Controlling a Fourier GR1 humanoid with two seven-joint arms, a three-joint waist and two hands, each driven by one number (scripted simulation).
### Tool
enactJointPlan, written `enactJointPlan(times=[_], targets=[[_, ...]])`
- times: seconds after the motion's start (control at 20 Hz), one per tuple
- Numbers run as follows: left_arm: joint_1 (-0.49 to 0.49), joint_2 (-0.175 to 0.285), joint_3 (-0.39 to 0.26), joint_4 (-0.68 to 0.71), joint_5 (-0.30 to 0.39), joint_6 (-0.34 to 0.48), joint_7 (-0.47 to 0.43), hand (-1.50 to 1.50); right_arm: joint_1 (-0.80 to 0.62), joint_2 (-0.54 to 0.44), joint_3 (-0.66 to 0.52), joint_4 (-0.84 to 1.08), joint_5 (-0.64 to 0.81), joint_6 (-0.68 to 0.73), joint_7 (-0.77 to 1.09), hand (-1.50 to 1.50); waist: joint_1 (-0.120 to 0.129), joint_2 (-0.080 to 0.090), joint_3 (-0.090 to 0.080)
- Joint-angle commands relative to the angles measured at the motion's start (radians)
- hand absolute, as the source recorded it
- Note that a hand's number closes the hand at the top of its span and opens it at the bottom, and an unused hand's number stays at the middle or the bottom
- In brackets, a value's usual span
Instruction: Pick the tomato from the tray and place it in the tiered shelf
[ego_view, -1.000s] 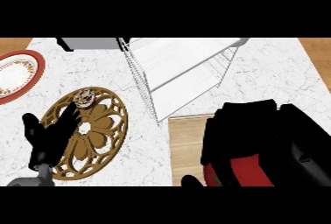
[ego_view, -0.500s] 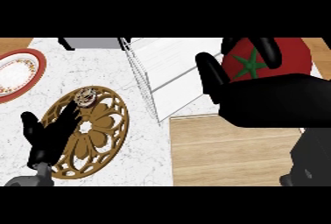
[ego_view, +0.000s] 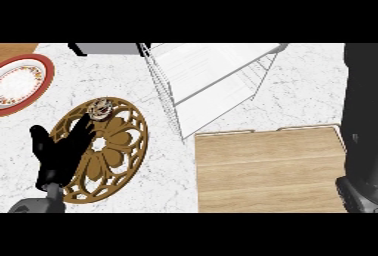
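The tomato shows nowhere in this view. The round brown openwork tray (ego_view: 118, 145) lies on the marble counter at the left. My left hand (ego_view: 63, 150) rests open over the tray's left part, fingers straight. The white wire tiered shelf (ego_view: 214, 85) stands at the top centre, leaning away to the right. My right forearm (ego_view: 362, 125) appears only as a black strip down the right edge, right of the shelf. The hand is out of view, and what it holds is hidden.
A small brown patterned item (ego_view: 98, 108) sits at the tray's far rim. A red-rimmed plate (ego_view: 18, 85) lies at the far left. A wooden board (ego_view: 266, 170) covers the counter below the shelf. A grey object (ego_view: 111, 48) shows at the top edge.
My right hand, shut on the tomato half a second ago, has swung out of view, and the tomato has gone from sight. The left hand has not moved.
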Motion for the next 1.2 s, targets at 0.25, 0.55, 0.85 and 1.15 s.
enactJointPlan(times=[0.25,0.55,0.85,1.15], targets=[[0.015,-0.026,0.008,0.073,-0.001,-0.027,-0.023,0.00,-0.091,-0.028,0.056,0.299,0.134,-0.072,-0.247,1.50,0.005,0.008,-0.008],[0.030,0.011,0.025,0.010,0.003,-0.043,0.039,0.00,-0.068,0.017,0.095,0.407,0.209,-0.175,-0.356,1.50,0.003,0.004,-0.007],[0.017,-0.020,0.028,0.076,-0.008,-0.050,-0.003,0.00,-0.111,-0.001,0.076,0.566,0.252,-0.245,-0.487,1.50,0.003,0.008,-0.008],[-0.026,-0.036,0.043,0.139,-0.035,-0.031,-0.026,0.00,-0.132,0.001,0.060,0.644,0.239,-0.244,-0.589,1.50,-0.007,0.008,-0.008]])
